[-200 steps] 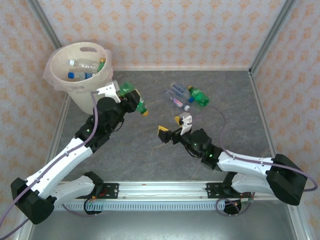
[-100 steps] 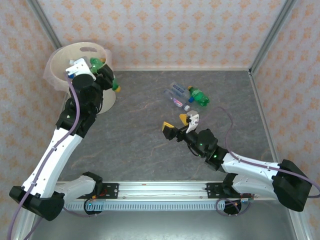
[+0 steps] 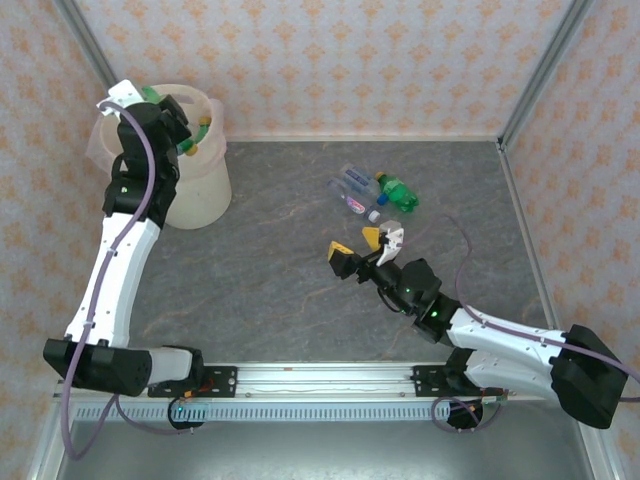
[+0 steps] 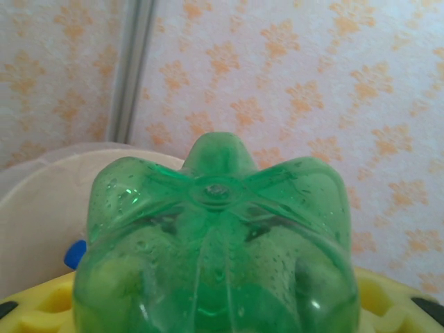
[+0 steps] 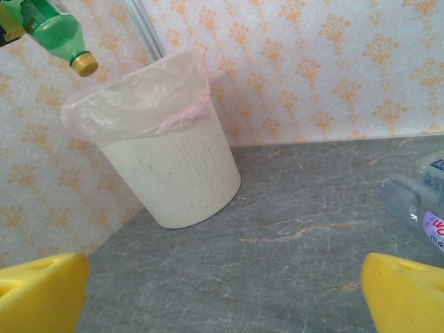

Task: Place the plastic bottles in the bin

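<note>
The green bottle [image 4: 215,236] is now raised above the bin [image 3: 200,190], clamped cap-down in the left tool [image 3: 172,118]; the right tool [image 5: 222,298] is held open.

The walls [image 3: 380,60] on three sides are covered in pale cream wallpaper printed with rows of small orange floral motifs. A grey metal post stands in each back corner, the left post [image 3: 80,35] and the right post [image 3: 543,70] both slanting outward in the overhead view. The table [image 3: 270,270] has a dark grey, marble-veined top with faint rusty streaks, bordered by plain metal strips. A silver rail [image 3: 320,374] runs along its near edge. The light is soft and even, and shadows are weak.
</note>
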### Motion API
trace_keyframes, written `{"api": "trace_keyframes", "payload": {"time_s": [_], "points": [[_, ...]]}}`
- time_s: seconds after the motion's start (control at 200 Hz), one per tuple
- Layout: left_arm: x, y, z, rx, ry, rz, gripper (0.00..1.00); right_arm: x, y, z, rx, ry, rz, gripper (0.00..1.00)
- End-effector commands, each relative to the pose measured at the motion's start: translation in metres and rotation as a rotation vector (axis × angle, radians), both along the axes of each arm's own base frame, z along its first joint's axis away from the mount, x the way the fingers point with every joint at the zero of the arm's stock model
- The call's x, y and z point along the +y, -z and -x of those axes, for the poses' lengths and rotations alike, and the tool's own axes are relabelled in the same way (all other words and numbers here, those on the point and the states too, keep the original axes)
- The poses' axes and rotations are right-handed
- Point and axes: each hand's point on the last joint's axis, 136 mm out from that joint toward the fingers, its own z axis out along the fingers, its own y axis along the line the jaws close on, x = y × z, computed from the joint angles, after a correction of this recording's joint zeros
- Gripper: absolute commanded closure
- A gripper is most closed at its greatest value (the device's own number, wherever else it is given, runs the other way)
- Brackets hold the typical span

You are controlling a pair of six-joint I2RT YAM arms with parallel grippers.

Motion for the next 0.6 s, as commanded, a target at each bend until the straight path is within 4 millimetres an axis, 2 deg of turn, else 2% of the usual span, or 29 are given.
{"api": "trace_keyframes", "payload": {"time_s": [0.0,0.255,0.415,0.596], "points": [[0.020,-0.015,-0.002,-0.042,-0.072,-0.004,0.50,-0.006,-0.007,0.000,-0.008,0.022,-0.031,0.00],[0.063,0.000,-0.040,-0.004,-0.170,0.003,0.51,-0.009,-0.007,0.000,-0.014,0.024,-0.040,0.00],[0.074,0.005,-0.065,0.032,-0.178,-0.011,0.50,-0.009,-0.006,0.000,-0.014,0.028,-0.037,0.00],[0.081,0.028,-0.091,0.096,-0.179,0.008,0.49,-0.010,-0.005,-0.002,-0.013,0.038,-0.035,0.00]]}}
